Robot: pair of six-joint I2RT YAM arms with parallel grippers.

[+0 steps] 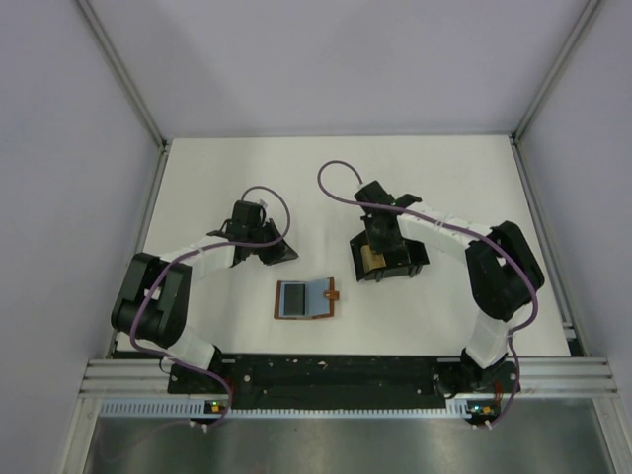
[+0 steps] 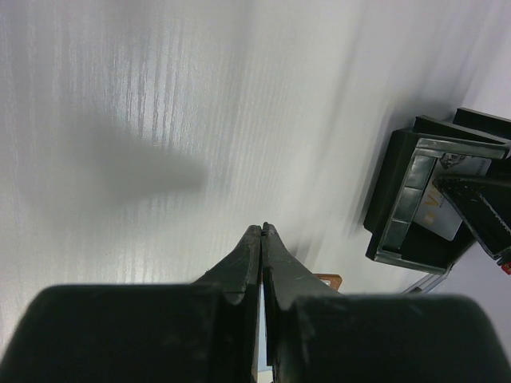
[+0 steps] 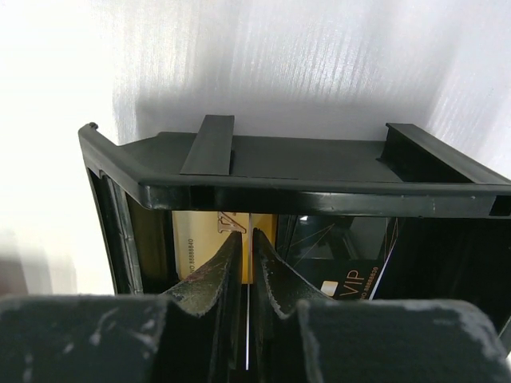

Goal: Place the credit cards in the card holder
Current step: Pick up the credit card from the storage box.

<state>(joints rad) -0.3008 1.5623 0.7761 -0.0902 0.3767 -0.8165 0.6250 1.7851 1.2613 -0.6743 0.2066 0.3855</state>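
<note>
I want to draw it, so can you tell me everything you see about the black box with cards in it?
The black box looks like hard plastic: an open frame with a thick rim and slots. It rests on the white table, right of the open brown wallet, not touching it. Inside stand a gold card and a dark card marked VIP. The right gripper pokes into its opening, fingers nearly together in front of the gold card.

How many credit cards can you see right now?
2: a gold one and a dark VIP one standing in the black box. Others may be hidden there.
</note>
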